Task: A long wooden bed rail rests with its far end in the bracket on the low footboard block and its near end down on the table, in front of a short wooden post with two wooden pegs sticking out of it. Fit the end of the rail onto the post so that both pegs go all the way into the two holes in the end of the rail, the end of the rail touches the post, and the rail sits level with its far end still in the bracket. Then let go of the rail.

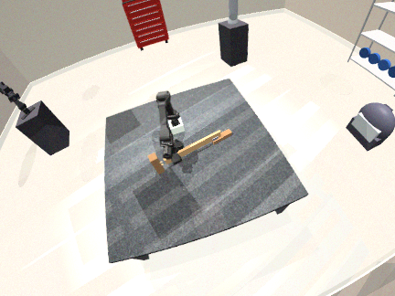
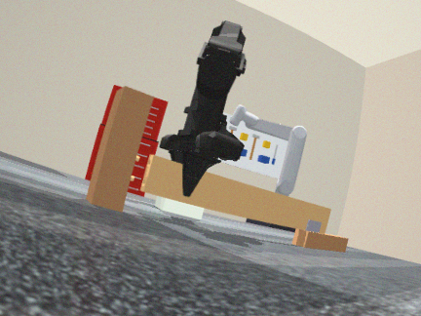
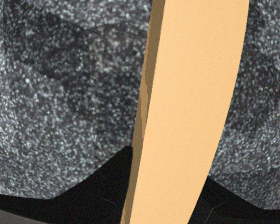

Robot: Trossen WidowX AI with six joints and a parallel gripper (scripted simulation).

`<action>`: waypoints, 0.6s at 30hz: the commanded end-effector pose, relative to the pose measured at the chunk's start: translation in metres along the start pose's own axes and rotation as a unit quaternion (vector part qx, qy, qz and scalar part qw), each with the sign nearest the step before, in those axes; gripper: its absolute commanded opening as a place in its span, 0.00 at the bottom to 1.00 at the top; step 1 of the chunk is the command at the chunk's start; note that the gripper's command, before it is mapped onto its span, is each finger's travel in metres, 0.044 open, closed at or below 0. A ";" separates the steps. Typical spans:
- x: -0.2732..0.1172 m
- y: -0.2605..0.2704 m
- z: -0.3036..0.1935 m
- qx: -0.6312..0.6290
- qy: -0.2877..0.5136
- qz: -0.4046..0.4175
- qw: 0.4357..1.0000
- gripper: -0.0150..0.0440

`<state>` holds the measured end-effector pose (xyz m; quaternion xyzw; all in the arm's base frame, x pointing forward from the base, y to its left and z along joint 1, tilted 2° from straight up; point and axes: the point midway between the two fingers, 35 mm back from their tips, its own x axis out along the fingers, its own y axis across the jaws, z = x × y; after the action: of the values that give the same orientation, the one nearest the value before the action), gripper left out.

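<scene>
The rail [image 1: 197,148] [image 2: 263,198] [image 3: 200,75] is a long pale board. My gripper [image 1: 173,159] [image 2: 188,191] [image 3: 146,155] is shut on it close to its near end, one finger on each side. That near end is raised off the table and faces the upright brown post [image 1: 155,163] [image 2: 117,149]. The upper peg [image 2: 137,158] and lower peg [image 2: 133,177] stick out towards it, with a small gap between their tips and the rail. The far end is at the grey bracket [image 2: 313,225] on the footboard block [image 1: 225,136] [image 2: 322,242]; its exact seating is unclear.
A pale white block [image 1: 176,127] [image 2: 180,208] is on the table [image 1: 238,176] beside the arm, behind the rail in the exterior view. A red cabinet [image 1: 145,21], another arm's black pedestal [image 1: 233,44] and a second pedestal [image 1: 43,128] stand beyond the table.
</scene>
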<state>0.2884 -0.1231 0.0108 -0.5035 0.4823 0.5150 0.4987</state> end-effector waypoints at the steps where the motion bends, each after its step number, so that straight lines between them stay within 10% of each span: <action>1: -0.002 -0.001 -0.002 -0.002 0.001 -0.002 1.000 0.25; 18: -0.003 -0.002 -0.007 -0.002 0.001 -0.002 1.000 0.25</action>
<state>0.2884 -0.1287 0.0121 -0.5033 0.4836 0.5151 0.4976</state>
